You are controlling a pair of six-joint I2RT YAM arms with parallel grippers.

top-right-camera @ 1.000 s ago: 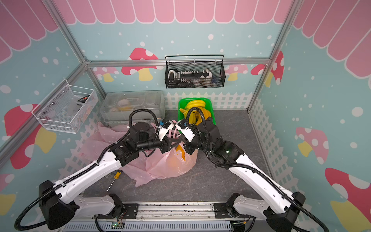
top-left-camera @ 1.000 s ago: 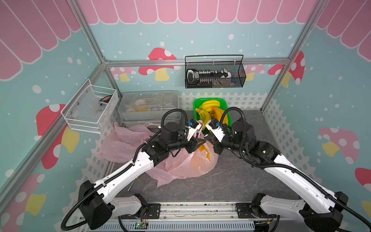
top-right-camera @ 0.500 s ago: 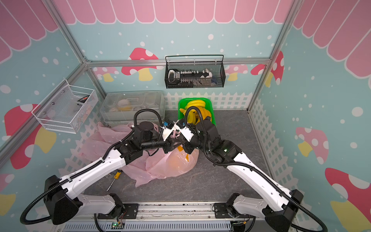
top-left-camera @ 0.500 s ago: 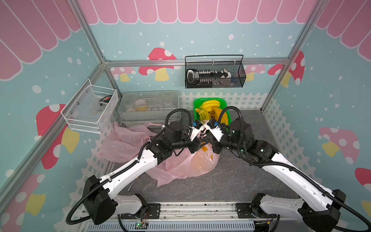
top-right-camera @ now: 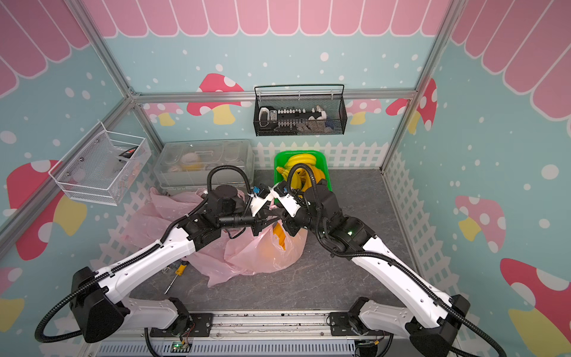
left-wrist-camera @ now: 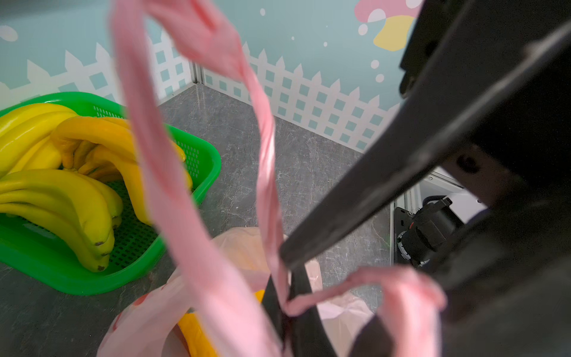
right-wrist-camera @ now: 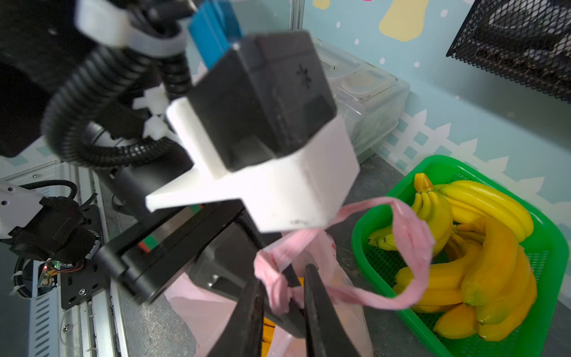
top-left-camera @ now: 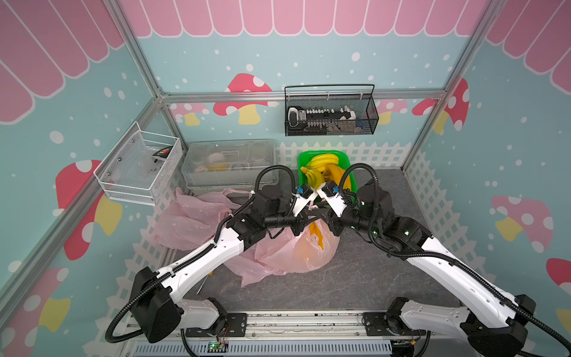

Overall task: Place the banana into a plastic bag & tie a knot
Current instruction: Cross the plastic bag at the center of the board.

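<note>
Already the yellow banana (top-left-camera: 314, 234) lies inside the translucent pink plastic bag (top-left-camera: 293, 256), slumped on the grey surface (top-left-camera: 355, 278) near the green plastic basket (right-wrist-camera: 438, 162) of spare bananas (right-wrist-camera: 482, 247). Its 2 twisted pink handles (right-wrist-camera: 414, 244) cross above the mouth: the left hand (left-wrist-camera: 287, 299) pinches 1 strand, likely for tension, while the right hand (right-wrist-camera: 284, 293) stands narrowly parted around the crossing, probably readying a regrip for the knot.

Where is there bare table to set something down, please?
Bare table lies between the filled bag and the front rail, and between the green basket and the side fence. Crowded: back left, with the clear container and loose pink bags, and the centre, where left gripper and right gripper meet at the bag handles.
</note>
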